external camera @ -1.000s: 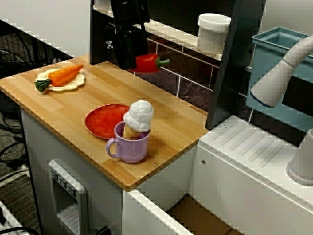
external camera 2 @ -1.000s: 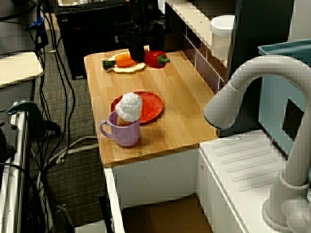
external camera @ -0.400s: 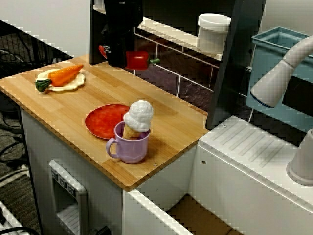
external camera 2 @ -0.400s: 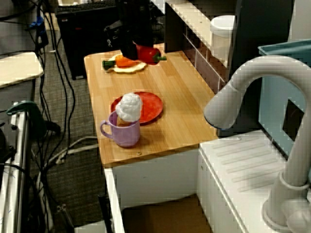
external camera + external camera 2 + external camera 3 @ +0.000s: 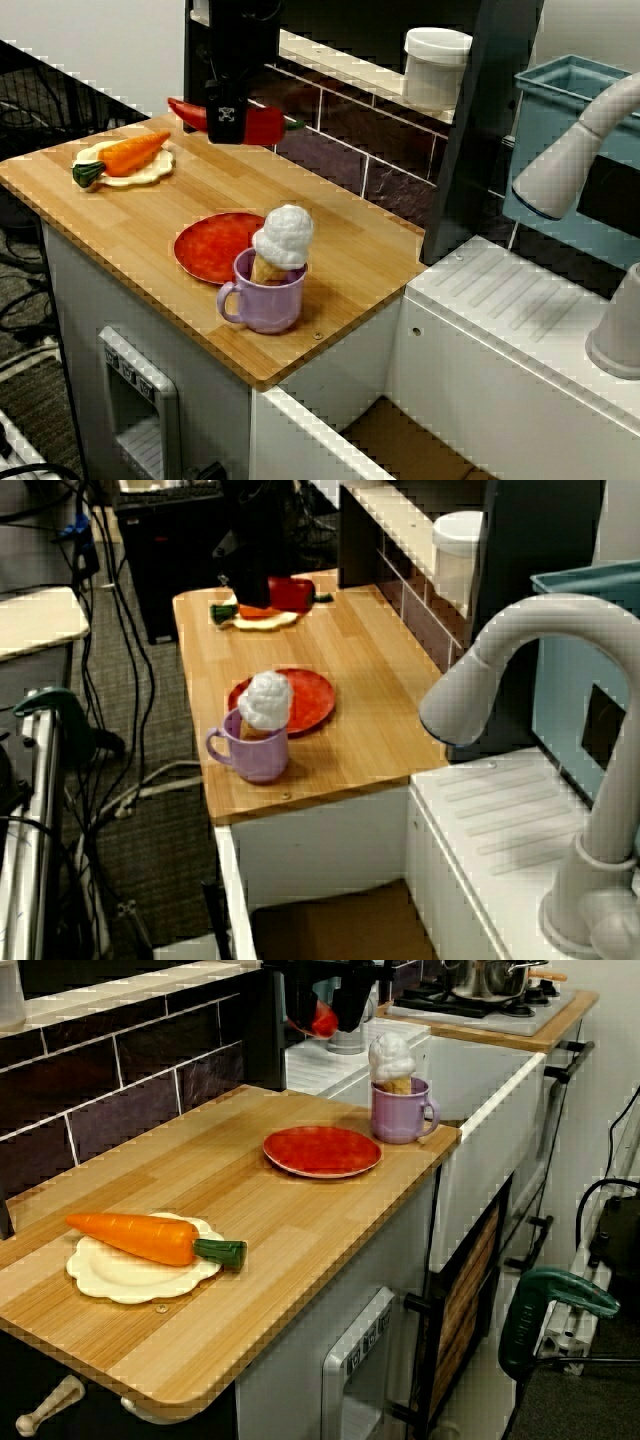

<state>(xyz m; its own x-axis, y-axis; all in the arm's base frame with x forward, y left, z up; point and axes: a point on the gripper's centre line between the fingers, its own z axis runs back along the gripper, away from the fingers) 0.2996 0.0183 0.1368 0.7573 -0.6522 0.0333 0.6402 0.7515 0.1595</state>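
The gripper (image 5: 226, 120) is clamped on a red pepper (image 5: 263, 125), lifted clear above the counter (image 5: 150, 215) near the red plate.

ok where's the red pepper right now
In the front view the red pepper is clamped in the gripper above the counter, near the red plate.

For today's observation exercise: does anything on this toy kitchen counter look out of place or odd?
A toy ice cream cone stands in the purple mug, an odd holder, beside the bare red plate. The red pepper hangs above the counter, clamped in the gripper.
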